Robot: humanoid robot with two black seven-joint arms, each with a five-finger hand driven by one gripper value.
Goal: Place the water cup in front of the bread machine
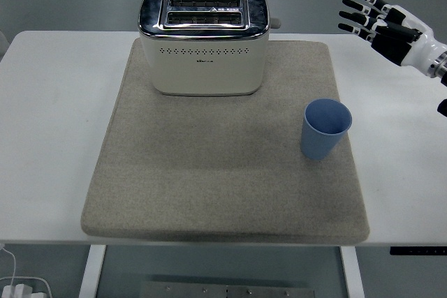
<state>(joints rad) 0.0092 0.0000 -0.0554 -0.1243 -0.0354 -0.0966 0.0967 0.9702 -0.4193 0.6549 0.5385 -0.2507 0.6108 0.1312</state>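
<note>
A blue water cup (325, 129) stands upright and empty on the right side of a grey mat (223, 165). A cream two-slot toaster with a chrome top (203, 40) stands at the mat's back middle. My right hand (380, 24) hovers at the far right, above and behind the cup, well apart from it. Its fingers (360, 10) are spread and hold nothing. The left arm is out of view.
The mat lies on a white table (56, 123). The table's bare right strip (398, 165) lies under my right arm. A white power strip (21, 289) lies on the floor at the bottom left.
</note>
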